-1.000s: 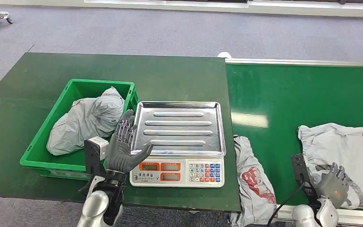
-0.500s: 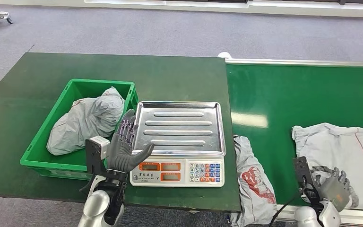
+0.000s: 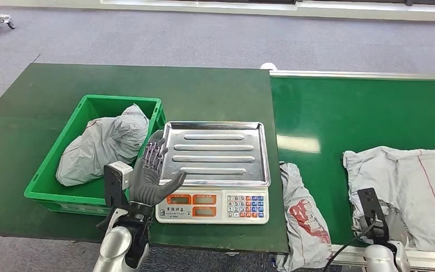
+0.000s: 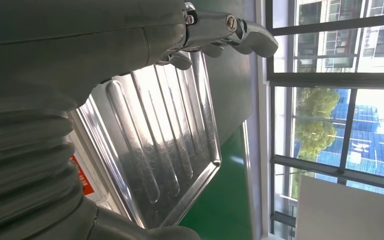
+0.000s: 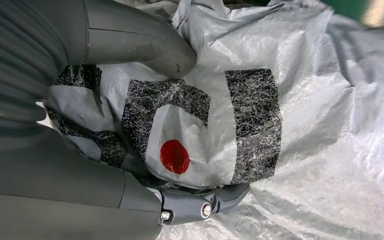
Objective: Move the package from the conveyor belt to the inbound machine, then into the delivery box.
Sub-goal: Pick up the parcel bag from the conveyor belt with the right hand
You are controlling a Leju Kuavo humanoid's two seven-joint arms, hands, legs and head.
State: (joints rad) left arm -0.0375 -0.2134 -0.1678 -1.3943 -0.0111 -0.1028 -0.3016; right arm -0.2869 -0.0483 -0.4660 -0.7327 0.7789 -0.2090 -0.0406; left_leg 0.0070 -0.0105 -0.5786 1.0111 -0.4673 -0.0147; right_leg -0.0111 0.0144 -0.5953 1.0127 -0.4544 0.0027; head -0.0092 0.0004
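Head view. We see the grey package (image 3: 416, 190) lying on the green conveyor belt (image 3: 340, 113) at the right, a red mark on its far right side. The right hand (image 3: 393, 224) sits at the near edge of this package, mostly hidden behind the wrist camera mount. A second grey bag (image 3: 303, 212) with a red print lies at the belt's left edge and hangs over the front. The inbound machine (image 3: 215, 170), a scale with a bare steel tray and a keypad, stands on the dark green table (image 3: 147, 85). The left hand (image 3: 149, 178) is raised upright just beside the scale's front-left corner, fingers spread, holding nothing. The green delivery box (image 3: 42, 184) lies left of the scale and contains 1 grey bag (image 3: 105, 144).

Left wrist view. We see the ribbed steel tray (image 4: 155, 145) under the left hand's extended fingers (image 4: 230, 30), which touch nothing.

Right wrist view. We see the right hand (image 5: 145, 145) open against the package (image 5: 300, 115): the thumb (image 5: 140, 45) is on one side and a finger (image 5: 205, 205) on the other, either side of a fold printed with black marks and a red dot.
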